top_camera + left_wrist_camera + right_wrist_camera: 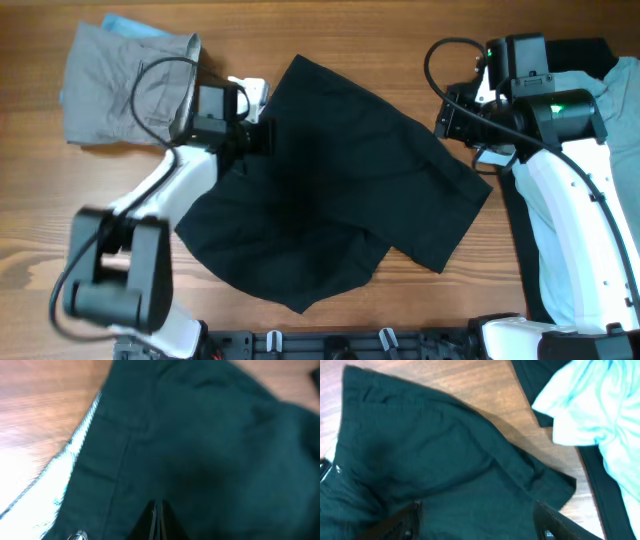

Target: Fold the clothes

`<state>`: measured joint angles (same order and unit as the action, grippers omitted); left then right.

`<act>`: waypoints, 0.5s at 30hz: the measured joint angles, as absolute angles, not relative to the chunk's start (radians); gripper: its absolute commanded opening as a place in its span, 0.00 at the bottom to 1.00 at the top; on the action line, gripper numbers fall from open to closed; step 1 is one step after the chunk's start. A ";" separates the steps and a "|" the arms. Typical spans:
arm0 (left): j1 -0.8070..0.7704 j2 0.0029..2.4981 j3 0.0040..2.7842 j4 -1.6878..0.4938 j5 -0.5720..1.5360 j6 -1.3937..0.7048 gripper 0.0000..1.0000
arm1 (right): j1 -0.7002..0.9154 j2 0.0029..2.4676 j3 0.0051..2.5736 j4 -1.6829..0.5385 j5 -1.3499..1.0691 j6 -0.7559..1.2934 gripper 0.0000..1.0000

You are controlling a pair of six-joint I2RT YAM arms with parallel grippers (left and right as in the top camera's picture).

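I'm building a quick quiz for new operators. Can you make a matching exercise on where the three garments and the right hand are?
Things:
1. dark, near-black fabric garment
2. grey folded fabric garment
3. pale blue fabric garment
4. right hand

Places or states:
A. at the right edge of the wooden table
B. left side, far from the arm bases
C. open, over the dark garment's right part
D. spread across the middle

Pairs: 1-D, 2-B, 3-A, 4-C
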<state>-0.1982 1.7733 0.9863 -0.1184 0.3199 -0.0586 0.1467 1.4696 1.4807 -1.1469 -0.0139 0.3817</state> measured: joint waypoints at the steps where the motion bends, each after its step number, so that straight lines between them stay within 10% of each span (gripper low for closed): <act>1: -0.198 1.800 0.986 -0.102 0.320 -0.057 0.04 | 0.147 1.470 1.481 -1.149 -0.014 0.382 0.75; 15: -0.137 1.951 1.024 -0.038 0.137 -0.131 0.04 | 0.147 1.509 1.481 -1.165 -0.014 0.391 0.77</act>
